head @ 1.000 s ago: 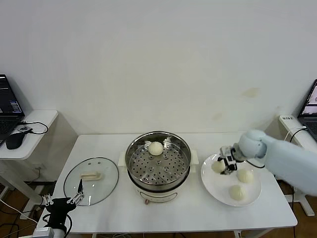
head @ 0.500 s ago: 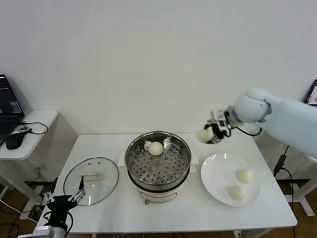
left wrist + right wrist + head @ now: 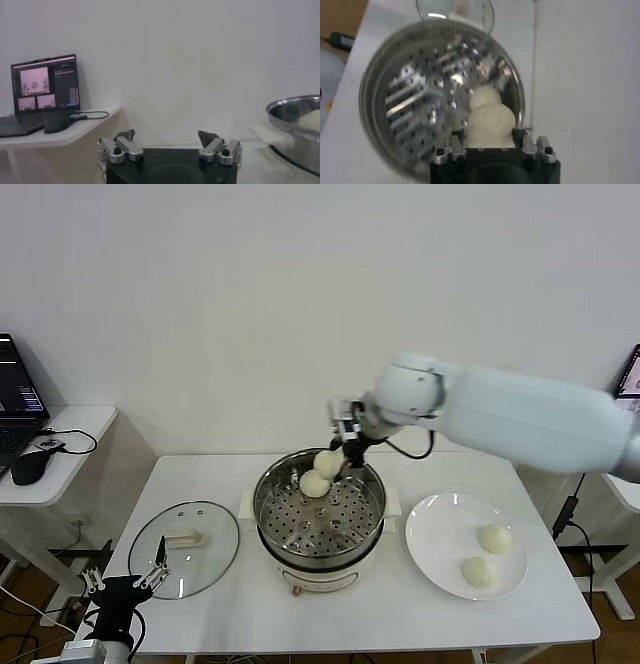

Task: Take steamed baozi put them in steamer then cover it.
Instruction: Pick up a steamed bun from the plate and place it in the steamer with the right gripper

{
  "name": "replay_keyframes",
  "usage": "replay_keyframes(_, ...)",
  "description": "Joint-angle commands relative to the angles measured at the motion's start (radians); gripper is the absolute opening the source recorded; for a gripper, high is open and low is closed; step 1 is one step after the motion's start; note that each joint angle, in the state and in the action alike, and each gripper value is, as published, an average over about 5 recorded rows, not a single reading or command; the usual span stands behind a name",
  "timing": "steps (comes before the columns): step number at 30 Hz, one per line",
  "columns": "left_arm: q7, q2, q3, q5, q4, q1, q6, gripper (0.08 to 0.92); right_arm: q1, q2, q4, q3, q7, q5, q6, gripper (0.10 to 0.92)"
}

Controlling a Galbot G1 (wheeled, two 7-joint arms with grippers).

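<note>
My right gripper [image 3: 338,454] is shut on a cream-white baozi [image 3: 327,463] and holds it over the back of the steel steamer [image 3: 318,542]. In the right wrist view the held baozi [image 3: 489,125] sits between the fingers above the perforated tray [image 3: 420,95]. A second baozi [image 3: 314,483] lies on the tray at the back, just below the held one; it also shows in the right wrist view [image 3: 482,97]. Two more baozi [image 3: 494,538] [image 3: 477,572] lie on the white plate [image 3: 440,544] at the right. My left gripper [image 3: 128,582] is open, parked well above the table at the left.
The glass lid [image 3: 205,564] with a cream handle [image 3: 184,538] lies flat on the table left of the steamer. A side desk with a laptop and mouse [image 3: 30,467] stands at the far left. The steamer rim [image 3: 295,112] shows in the left wrist view.
My right gripper lifted a baozi off the plate and carried it left, from above the plate to over the back of the steamer. The left arm has stayed put.
</note>
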Motion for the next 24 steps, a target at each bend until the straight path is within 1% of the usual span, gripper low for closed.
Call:
replay_keyframes(1, 0.0, -0.004, 0.002, 0.0, 0.0, -0.002, 0.001, 0.823, -0.092, 0.2, -0.089, -0.02, 0.053, 0.057, -0.078, 0.602)
replay_keyframes(17, 0.001, -0.004, -0.001, -0.005, 0.006, -0.012, -0.002, 0.823, -0.189, 0.257, -0.17, -0.019, 0.057, 0.002, -0.077, 0.613)
replay_keyframes(20, 0.001, -0.004, -0.002, -0.005, 0.005, -0.012, -0.002, 0.823, -0.182, 0.251, -0.167, -0.018, 0.052, -0.016, -0.077, 0.656)
replay_keyframes(24, 0.001, -0.002, -0.005, -0.005, 0.0, -0.009, -0.002, 0.823, -0.112, 0.21, -0.139, -0.01, 0.014, -0.028, -0.075, 0.765)
